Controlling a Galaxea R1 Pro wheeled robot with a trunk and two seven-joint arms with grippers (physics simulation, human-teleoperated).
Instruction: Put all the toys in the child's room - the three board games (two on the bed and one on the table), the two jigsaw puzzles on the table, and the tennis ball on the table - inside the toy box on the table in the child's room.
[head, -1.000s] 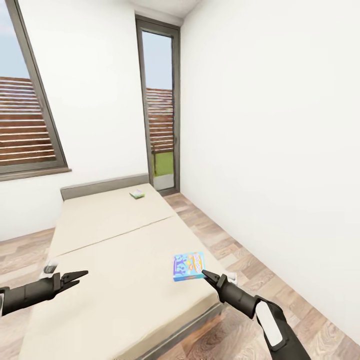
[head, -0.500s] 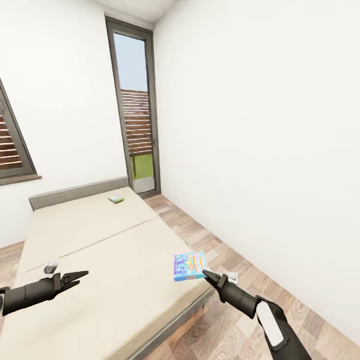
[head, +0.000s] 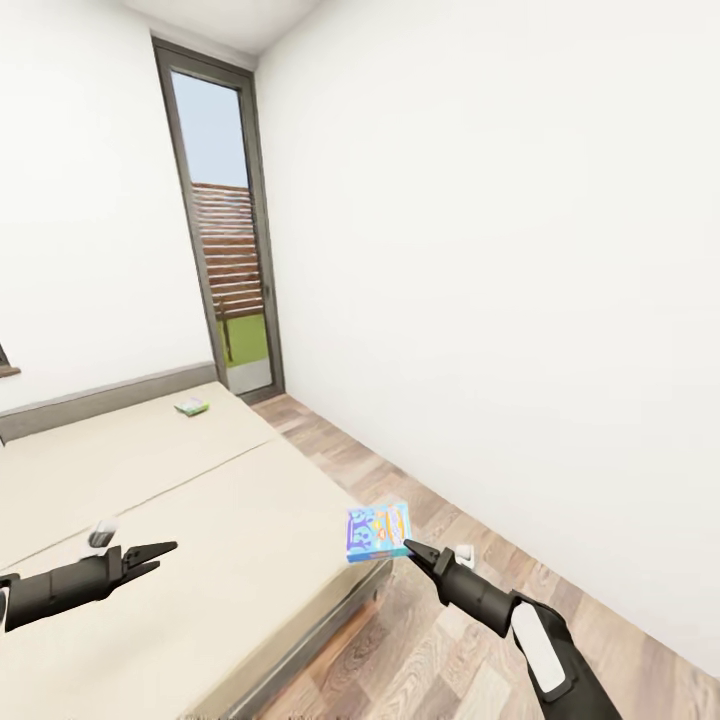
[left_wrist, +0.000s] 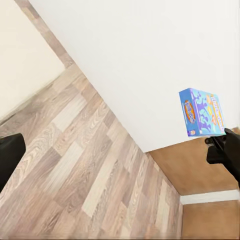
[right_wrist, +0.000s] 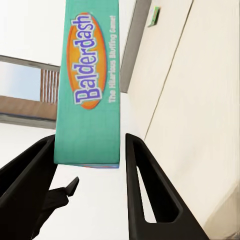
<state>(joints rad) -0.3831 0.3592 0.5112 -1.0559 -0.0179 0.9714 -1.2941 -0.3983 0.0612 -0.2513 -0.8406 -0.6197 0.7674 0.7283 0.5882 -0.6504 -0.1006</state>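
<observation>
2 board games in view: beyond the wide, smooth beige bed (head: 150, 480) edge, my right gripper (head: 409, 548) pinches a flat blue rectangular box (head: 379, 532); a small white-and-green box (head: 192, 406) lies near the grey headboard. My left gripper (head: 160, 549) hovers wide open, empty.

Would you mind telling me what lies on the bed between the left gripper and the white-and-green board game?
Only bare beige sheet of the bed lies between the left gripper and the white-and-green board game, per the head view.
</observation>
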